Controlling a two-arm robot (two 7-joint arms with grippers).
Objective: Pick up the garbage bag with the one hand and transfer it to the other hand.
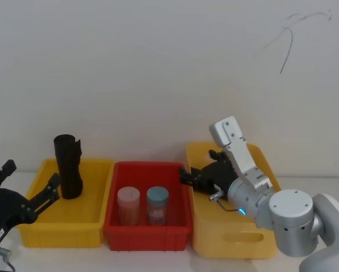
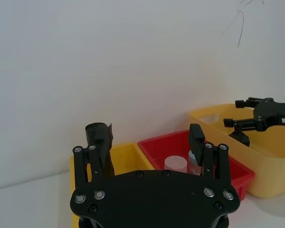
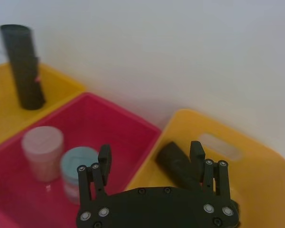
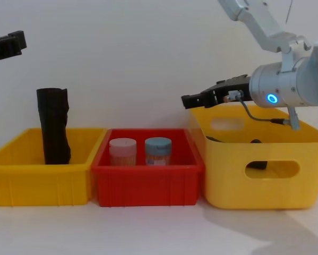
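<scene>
Black garbage bag (image 1: 67, 166) upright in yellow bin (image 1: 61, 233); left gripper (image 1: 30, 180) spread wide, empty; right gripper (image 3: 151, 150) parted, empty.

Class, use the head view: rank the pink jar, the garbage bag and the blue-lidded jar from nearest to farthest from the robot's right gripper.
Measured from the right gripper, which is by the red bin's right edge:
1. Blue-lidded jar, on the right side of the red bin.
2. Pink jar, just left of the blue-lidded jar.
3. Garbage bag, upright in the left yellow bin.
</scene>
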